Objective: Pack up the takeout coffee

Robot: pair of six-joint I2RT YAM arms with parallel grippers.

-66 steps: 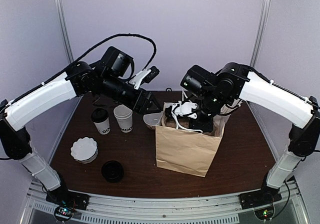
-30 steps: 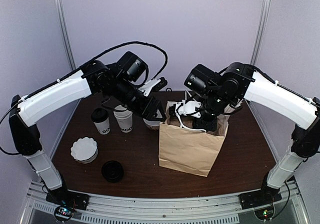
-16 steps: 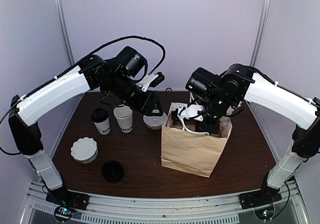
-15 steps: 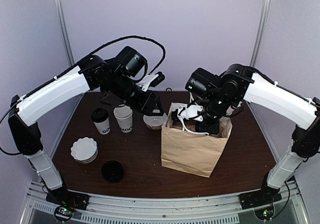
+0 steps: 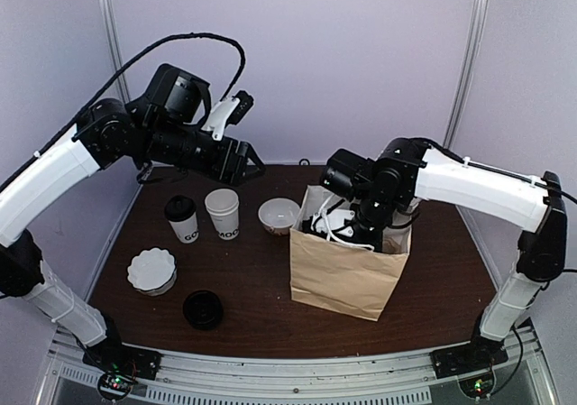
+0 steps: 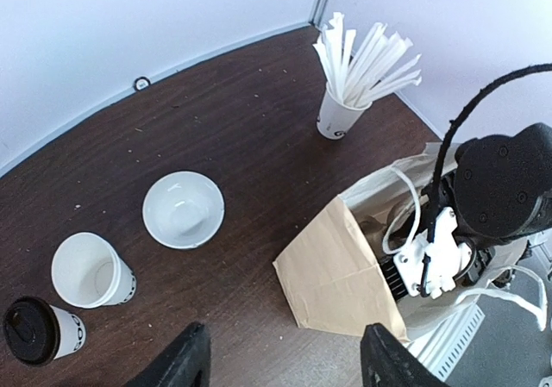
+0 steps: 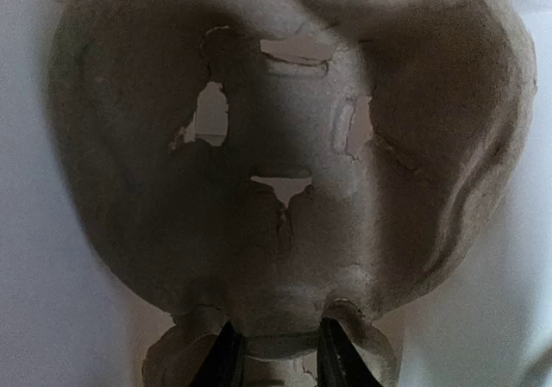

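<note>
Well off the paper bag [image 5: 347, 274], on the left arm's side, the takeout coffee [image 5: 180, 217] stands upright on the table [image 5: 252, 283] just beside a lidless cup [image 5: 223, 214]. The left gripper [image 6: 289, 361] hangs above them, fingers spread wide and empty. At the bag's mouth, the right gripper [image 7: 278, 357] has its fingers close together against brown material, but I cannot tell whether it grips.

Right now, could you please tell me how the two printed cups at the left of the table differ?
The takeout coffee wears a black lid; the lidless cup is open, its inside bare white in the left wrist view. The takeout coffee stands nearer the table's left edge; the lidless cup stands between it and the white bowl. Both are white, upright, with black lettering on the side.
</note>
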